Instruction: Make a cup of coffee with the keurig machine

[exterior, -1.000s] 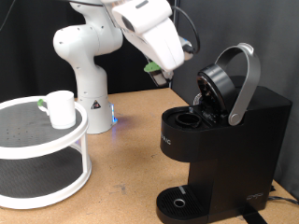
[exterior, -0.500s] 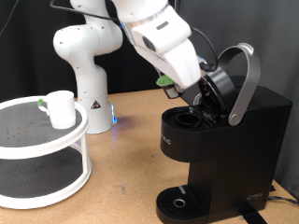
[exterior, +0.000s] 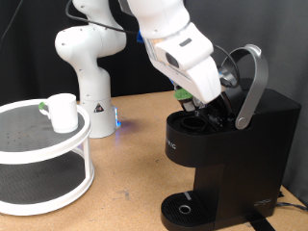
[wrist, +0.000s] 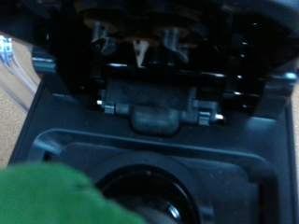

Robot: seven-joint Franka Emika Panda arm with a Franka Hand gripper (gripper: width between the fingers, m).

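Cup (exterior: 64, 112): white, on round tiered stand (exterior: 43, 159), exterior view's left; judged light, rigid, best gripped by rim or handle. Pincer (exterior: 200, 104): above open coffee machine (exterior: 231, 154), green pod (wrist: 56, 191) held in fingers. Wooden counter (exterior: 130, 178), dark backdrop

Keurig machine (exterior: 231, 144) lid raised (seemingly unobstructed)
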